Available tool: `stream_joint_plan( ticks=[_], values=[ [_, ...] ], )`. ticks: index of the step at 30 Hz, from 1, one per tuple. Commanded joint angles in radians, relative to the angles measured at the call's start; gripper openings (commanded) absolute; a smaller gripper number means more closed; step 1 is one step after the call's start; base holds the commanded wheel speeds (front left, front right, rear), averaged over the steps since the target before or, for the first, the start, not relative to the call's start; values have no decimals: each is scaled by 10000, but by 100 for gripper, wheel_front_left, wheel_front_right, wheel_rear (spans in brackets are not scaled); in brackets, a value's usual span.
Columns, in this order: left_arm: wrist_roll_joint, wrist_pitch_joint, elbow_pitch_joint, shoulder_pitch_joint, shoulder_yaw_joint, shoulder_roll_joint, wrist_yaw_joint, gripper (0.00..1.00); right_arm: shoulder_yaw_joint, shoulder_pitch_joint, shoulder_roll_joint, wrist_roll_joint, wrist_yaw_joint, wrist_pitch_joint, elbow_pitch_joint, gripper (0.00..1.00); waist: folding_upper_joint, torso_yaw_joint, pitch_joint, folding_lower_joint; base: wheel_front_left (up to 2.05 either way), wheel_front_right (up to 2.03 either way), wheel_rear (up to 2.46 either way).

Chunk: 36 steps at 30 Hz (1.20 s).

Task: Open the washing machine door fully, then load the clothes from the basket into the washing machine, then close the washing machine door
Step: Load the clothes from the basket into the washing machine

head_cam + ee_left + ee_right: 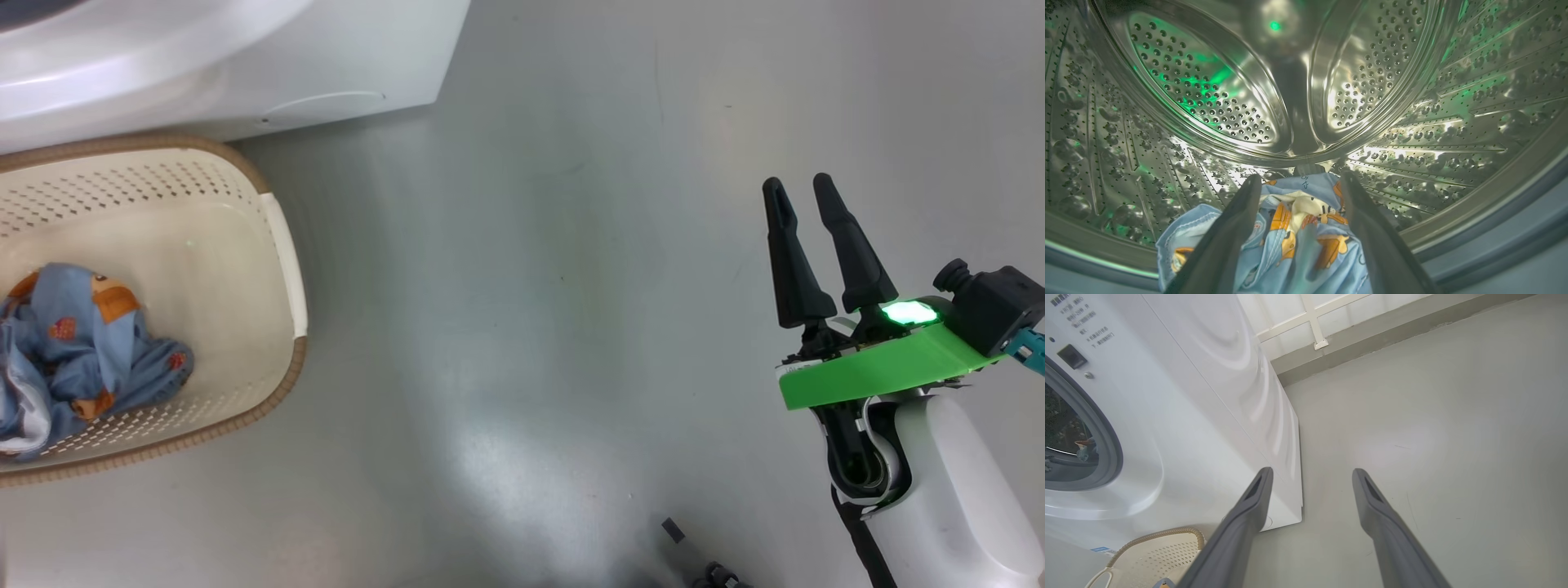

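Left hand open inside washing machine, clothes between its fingers, right hand open

Mirror-bright steel, perforated and dimpled, for the drum; soft matt printed cloth, creased, for the clothes; matt cream perforated plastic with a brown woven-look rim for the basket; smooth glossy white casing on the washing machine, with a matt grey rubbery seal; smooth grey floor with a dull sheen.
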Motion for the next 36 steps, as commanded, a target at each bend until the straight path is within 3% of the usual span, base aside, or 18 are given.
stream_joint_plan(
  ticks=[1,21,36],
  values=[
    [-79,-51,-442,394,152,318,-27,100,149,115,-123,49,16,-118,-192,100,0,75,-64,0,0,0,0],
    [-392,-51,-3011,4088,1064,-887,-157,100,-86,521,-828,-112,16,-118,-154,100,0,933,-1229,0,0,0,0],
    [-139,-51,-4626,7457,1406,-1734,-186,100,-305,1338,-1350,-205,16,-118,69,100,0,1595,-2854,0,0,0,0]
  ],
)
